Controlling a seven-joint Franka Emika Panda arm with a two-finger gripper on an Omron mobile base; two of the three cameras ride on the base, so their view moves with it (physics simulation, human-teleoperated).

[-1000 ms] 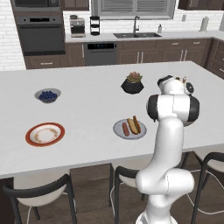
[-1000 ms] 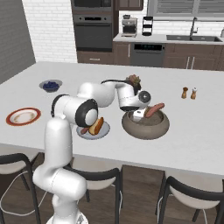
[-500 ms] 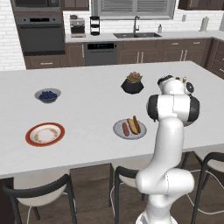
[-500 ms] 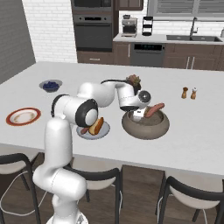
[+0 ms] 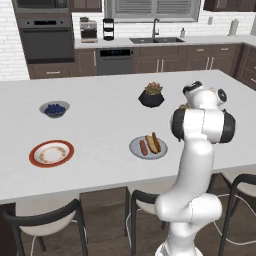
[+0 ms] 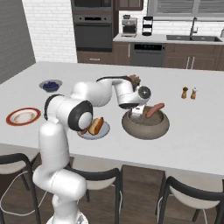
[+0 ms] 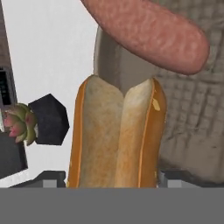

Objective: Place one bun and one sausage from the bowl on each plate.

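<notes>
My gripper (image 6: 136,111) reaches down into the brown-grey bowl (image 6: 146,129). In the hand view a tan split bun (image 7: 116,135) stands between the two fingertips (image 7: 173,178), which press its sides, so the gripper (image 7: 109,180) is shut on it. A reddish sausage (image 7: 148,30) lies just beyond the bun, leaning on the bowl's rim (image 6: 154,110). The grey plate (image 5: 135,147) holds one bun (image 5: 152,143) and one sausage (image 5: 144,147). The orange-rimmed plate (image 5: 51,153) sits bare at the counter's left.
A small bowl of blue berries (image 5: 54,109) and a black plant pot (image 5: 151,96) stand farther back on the white island. Salt and pepper shakers (image 6: 189,92) are right of the bowl. Dark stools (image 5: 42,222) line the near edge.
The arm has stayed over the bowl. The fingers have drawn in against the bun's sides.
</notes>
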